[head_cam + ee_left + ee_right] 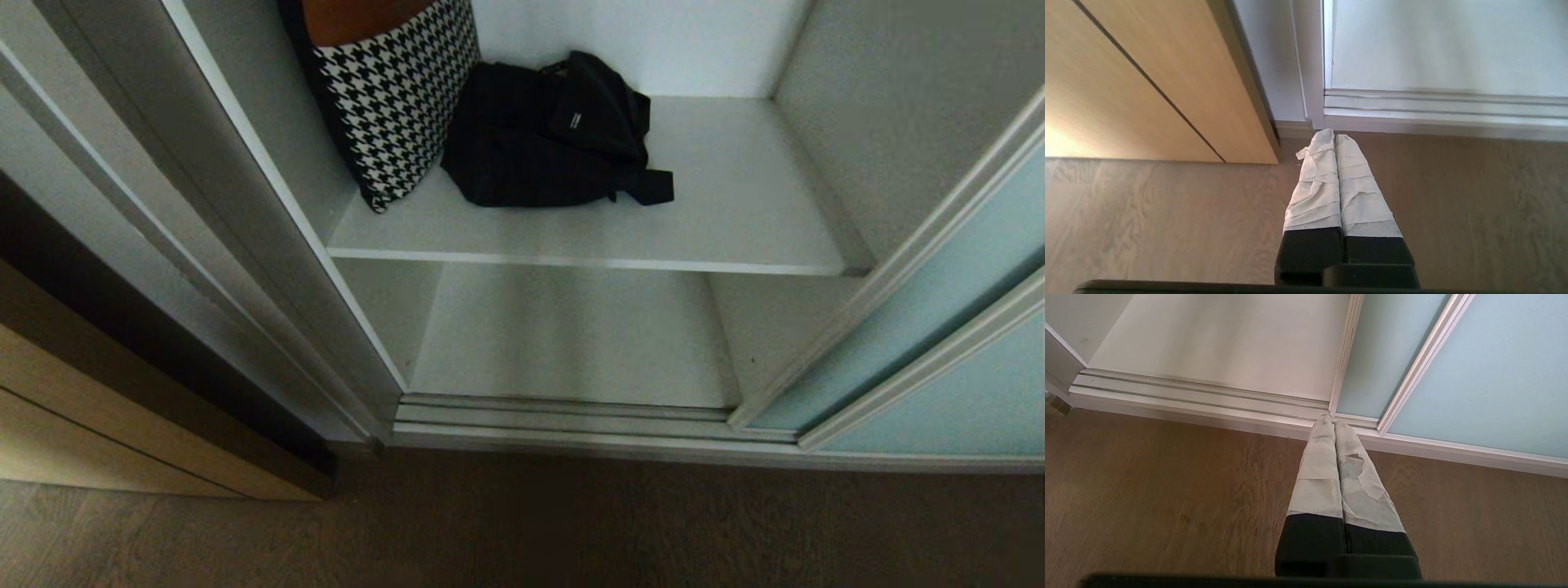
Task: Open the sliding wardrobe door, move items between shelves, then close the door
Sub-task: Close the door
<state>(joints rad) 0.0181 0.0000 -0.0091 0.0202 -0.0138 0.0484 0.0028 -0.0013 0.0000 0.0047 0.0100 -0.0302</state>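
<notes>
The wardrobe stands open in the head view. Its sliding wardrobe door [922, 343] of frosted pale blue-green glass is pushed to the right. On the upper of the two shelves [735, 220] lie a black bag [551, 135] and a houndstooth cushion [392, 90] leaning at the left. The lower shelf [571, 335] holds nothing. My left gripper [1334, 136] hangs shut over the wooden floor near the wardrobe's left corner. My right gripper [1330, 424] is shut too, its tips over the floor track in front of the door's frame [1341, 367]. Neither arm shows in the head view.
A tan wooden panel [73, 408] stands to the left of the wardrobe, also in the left wrist view [1147, 81]. A ridged silver floor track [563, 416] runs along the wardrobe's foot. Brown wood floor [522, 531] lies in front.
</notes>
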